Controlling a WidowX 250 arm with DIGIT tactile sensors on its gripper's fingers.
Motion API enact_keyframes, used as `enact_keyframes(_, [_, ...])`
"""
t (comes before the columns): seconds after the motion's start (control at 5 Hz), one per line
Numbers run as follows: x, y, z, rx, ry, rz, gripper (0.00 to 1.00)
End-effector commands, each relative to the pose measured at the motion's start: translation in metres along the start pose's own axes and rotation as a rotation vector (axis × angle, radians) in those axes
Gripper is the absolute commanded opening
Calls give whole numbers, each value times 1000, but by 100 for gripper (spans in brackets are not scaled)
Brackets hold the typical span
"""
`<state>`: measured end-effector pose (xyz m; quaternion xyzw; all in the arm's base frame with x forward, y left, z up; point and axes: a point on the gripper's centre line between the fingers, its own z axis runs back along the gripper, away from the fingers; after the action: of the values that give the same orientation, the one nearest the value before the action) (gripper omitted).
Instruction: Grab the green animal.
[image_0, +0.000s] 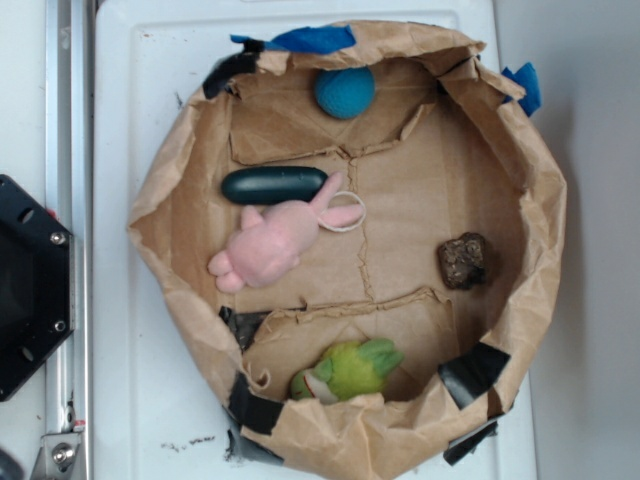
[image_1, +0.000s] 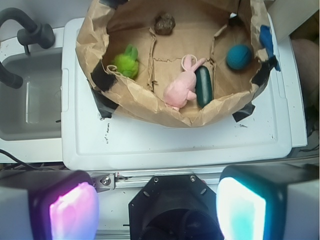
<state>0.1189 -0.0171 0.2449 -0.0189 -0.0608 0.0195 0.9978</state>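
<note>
At six o'clock inside the paper bowl (image_0: 175, 160), against the wall: green animal (image_0: 350, 370), lying on its side, untouched. Near centre, toward nine o'clock: pink bunny (image_0: 275, 245), touching a dark green oblong (image_0: 273, 184) just above it. At twelve o'clock: teal ball (image_0: 345, 92). At three o'clock: brown lump (image_0: 463, 261). All on a white tray (image_0: 130, 100). Gripper (image_1: 157, 205) wide open, empty, fingers (image_1: 74, 210) glowing pink and teal, well apart from the bowl in the wrist view.
</note>
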Motion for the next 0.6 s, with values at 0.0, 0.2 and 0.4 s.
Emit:
enact_keyframes(0.0, [0, 0, 0, 0, 0, 0, 100])
enact_keyframes(0.2, [34, 1, 0, 28, -37, 39, 100])
enact_keyframes(0.4, [64, 5, -6, 33, -45, 89, 100])
